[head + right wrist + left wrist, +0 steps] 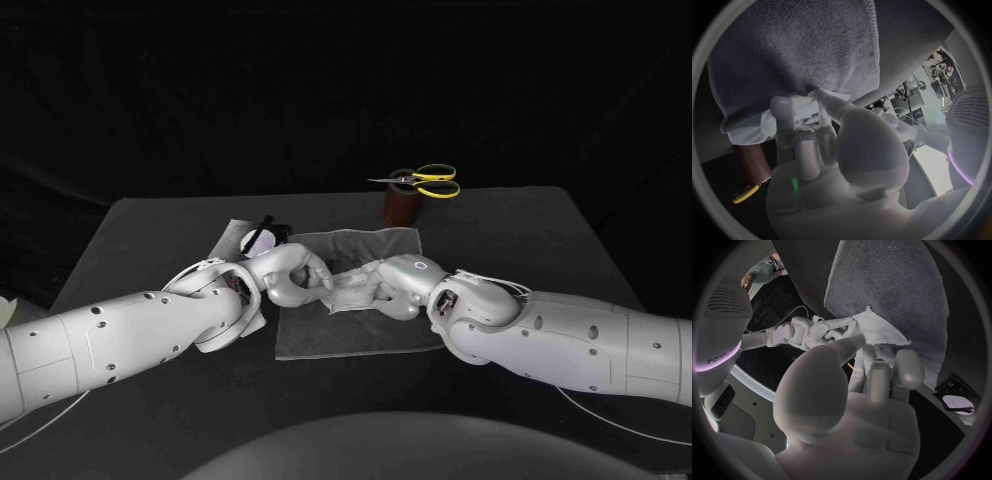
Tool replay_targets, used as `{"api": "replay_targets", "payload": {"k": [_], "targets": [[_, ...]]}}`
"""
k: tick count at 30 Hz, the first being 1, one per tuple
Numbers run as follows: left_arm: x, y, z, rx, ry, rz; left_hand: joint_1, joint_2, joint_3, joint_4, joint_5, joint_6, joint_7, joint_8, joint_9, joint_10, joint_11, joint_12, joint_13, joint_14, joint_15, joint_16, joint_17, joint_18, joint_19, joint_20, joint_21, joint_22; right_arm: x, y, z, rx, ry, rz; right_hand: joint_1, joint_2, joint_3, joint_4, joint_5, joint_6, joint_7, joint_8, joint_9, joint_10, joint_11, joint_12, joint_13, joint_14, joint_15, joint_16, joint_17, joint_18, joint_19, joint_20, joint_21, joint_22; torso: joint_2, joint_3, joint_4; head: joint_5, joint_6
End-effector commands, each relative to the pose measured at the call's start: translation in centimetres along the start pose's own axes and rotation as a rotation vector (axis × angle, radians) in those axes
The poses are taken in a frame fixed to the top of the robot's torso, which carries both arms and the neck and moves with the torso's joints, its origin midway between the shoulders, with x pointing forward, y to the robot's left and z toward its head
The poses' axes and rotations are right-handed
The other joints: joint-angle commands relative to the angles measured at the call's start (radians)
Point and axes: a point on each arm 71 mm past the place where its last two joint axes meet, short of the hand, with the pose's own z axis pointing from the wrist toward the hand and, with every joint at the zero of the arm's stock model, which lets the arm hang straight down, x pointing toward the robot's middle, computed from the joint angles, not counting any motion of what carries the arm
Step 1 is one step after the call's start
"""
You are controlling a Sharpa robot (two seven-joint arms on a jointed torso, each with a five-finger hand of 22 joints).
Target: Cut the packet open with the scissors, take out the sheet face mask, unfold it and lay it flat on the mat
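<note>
Mask [879, 331] between left hand [289, 275], right hand [392, 283]

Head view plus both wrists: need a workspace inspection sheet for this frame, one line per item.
surface: black table; gray mat spread in its middle.
job's things: sheet mask out, still bunched, between the hands over the mat; packet at the mat's far-left corner; scissors on a brown holder behind the mat.
clutter: nothing seen.
hands: right hand pinches the mask; left hand at the mask, grip unclear.
cables: thin lead under the right forearm.
surroundings: black backdrop.
</note>
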Motion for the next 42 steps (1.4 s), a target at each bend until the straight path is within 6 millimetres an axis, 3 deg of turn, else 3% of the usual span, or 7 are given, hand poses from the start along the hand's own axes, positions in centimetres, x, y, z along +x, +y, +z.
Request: {"api": "replay_targets", "payload": {"k": [1,9,21,38,42], "targets": [[0.0,-0.2,0.0,0.012,-0.003,-0.015,0.002,0.009,-0.004,-0.002,-0.002,0.006,-0.002,0.005,-0.001,0.007,0.002,0.007,0.001,0.006,0.001,0.006,0.003,-0.010,0.007,0.002,0.007,0.001,-0.2,0.1,0.0,-0.001,-0.044,-0.007,-0.012,0.004,0.005,0.000,0.000,0.002,-0.003,0.004,0.004,0.084,-0.008,0.006,0.209,0.100,-0.008,0.004,0.254,0.003,0.009,-0.001,0.007,0.004,0.000,-0.0001,0.0005,0.002,0.000],[0.1,-0.2,0.0,0.012,-0.002,-0.020,0.003,0.009,-0.004,-0.002,-0.002,0.005,-0.002,0.004,-0.002,0.008,0.002,0.008,0.002,0.006,0.001,0.006,0.002,-0.010,0.008,0.001,0.007,0.001,-0.1,0.0,0.2,0.008,-0.042,-0.007,-0.020,-0.001,0.008,0.000,-0.001,0.002,-0.007,0.011,0.009,0.085,-0.011,0.009,0.212,0.101,-0.010,0.005,0.257,0.002,0.014,-0.003,0.011,0.007,0.000,-0.0004,0.0005,0.002,0.000],[0.1,-0.1,0.0,0.010,0.003,-0.026,0.003,0.008,-0.004,-0.003,-0.002,0.002,-0.002,0.002,-0.003,0.008,0.002,0.009,0.003,0.007,0.000,0.006,0.003,-0.010,0.009,0.001,0.007,0.001,0.4,0.6,0.1,-0.007,-0.025,0.002,-0.039,-0.034,0.003,-0.005,0.001,0.017,-0.022,0.030,0.019,0.089,-0.023,0.017,0.219,0.102,-0.020,0.007,0.261,0.000,0.019,-0.007,0.011,0.009,0.000,-0.0002,-0.0001,0.002,0.000],[0.1,-0.1,0.0,0.007,0.011,-0.030,0.003,0.007,-0.005,-0.003,-0.002,0.001,-0.001,0.000,-0.004,0.008,0.002,0.009,0.003,0.007,0.000,0.006,0.003,-0.010,0.008,0.001,0.006,0.000,1.2,1.0,0.0,-0.014,0.038,0.008,-0.053,-0.044,-0.003,0.001,0.000,0.023,-0.031,0.034,0.019,0.087,-0.030,0.009,0.214,0.101,-0.026,0.005,0.257,0.002,0.015,-0.007,-0.002,0.003,0.000,-0.0005,0.0005,0.000,0.000],[0.1,0.0,-0.1,0.005,0.012,-0.032,0.003,0.006,-0.005,-0.003,-0.002,-0.001,-0.001,-0.001,-0.004,0.008,0.003,0.009,0.003,0.007,0.000,0.006,0.003,-0.010,0.009,0.000,0.006,0.000,1.5,0.9,-0.2,-0.010,0.070,0.020,-0.068,-0.040,-0.011,0.016,0.000,-0.005,-0.027,0.018,0.011,0.083,-0.029,-0.004,0.205,0.097,-0.027,0.001,0.245,0.005,0.003,-0.007,-0.029,-0.009,0.000,-0.0004,0.0000,0.000,0.000]]}}
